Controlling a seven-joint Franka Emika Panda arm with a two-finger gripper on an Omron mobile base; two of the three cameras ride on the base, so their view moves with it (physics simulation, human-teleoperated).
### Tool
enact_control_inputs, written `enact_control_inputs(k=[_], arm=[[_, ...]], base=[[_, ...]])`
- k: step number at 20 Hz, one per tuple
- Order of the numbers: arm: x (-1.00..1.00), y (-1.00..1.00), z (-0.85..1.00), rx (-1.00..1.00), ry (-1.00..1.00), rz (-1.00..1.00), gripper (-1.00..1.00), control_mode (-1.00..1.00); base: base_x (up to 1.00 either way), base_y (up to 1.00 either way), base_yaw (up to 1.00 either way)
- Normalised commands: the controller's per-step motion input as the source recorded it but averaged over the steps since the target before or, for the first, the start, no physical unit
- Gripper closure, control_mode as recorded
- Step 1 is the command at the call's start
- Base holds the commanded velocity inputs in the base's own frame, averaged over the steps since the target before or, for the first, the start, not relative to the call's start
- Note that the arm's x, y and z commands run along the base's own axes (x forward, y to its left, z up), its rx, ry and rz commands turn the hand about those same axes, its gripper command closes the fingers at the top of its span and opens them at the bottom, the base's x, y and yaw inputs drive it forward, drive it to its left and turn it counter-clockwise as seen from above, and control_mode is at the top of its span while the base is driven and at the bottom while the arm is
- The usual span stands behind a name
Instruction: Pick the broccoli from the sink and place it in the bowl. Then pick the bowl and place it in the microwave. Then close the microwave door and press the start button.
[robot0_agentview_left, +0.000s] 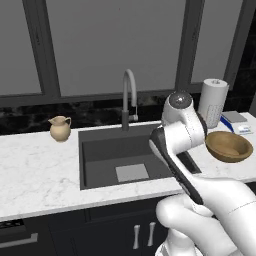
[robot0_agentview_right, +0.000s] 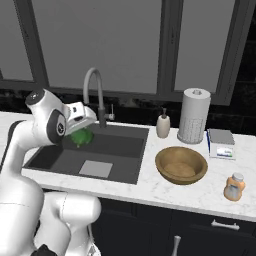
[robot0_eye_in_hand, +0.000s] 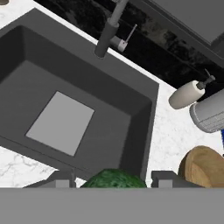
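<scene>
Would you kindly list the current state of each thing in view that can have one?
gripper: shut on the broccoli, raised above the sink
broccoli: held between the fingers, off the basin floor
sink: dry, basin bare
faucet: no water running
bowl: upright, empty, on the counter
jug: upright on the counter

broccoli (robot0_eye_in_hand: 114, 179): bottom cut by hand view's edge | bowl (robot0_eye_in_hand: 205, 168): my view crops its right | my gripper (robot0_agentview_right: 82, 131): fingertips visible on either side of broccoli

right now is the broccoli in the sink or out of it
Out: the broccoli hangs between the pincer fingers, lifted above the sink floor.
</scene>
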Motion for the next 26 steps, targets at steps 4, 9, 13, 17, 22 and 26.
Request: enact_control_inputs(k=[4,9,13,17,22,26], arm=[[0.03,-0.91,0.02,0.0,0.16,0.0,1.0,-1.0],[0.18,-0.82,0.05,0.0,0.2,0.0,1.0,-1.0],[0.37,-0.83,0.01,0.0,0.2,0.0,1.0,-1.0],[0.48,-0.81,0.0,0.0,0.19,0.0,1.0,-1.0],[0.41,-0.91,0.0,0.04,0.05,0.0,1.0,-1.0],[0.14,-0.98,0.0,0.09,0.0,0.02,1.0,-1.0]], base=[[0.0,0.0,0.0],[0.0,0.0,0.0],[0.0,0.0,0.0],[0.0,0.0,0.0],[0.0,0.0,0.0],[0.0,0.0,0.0]])
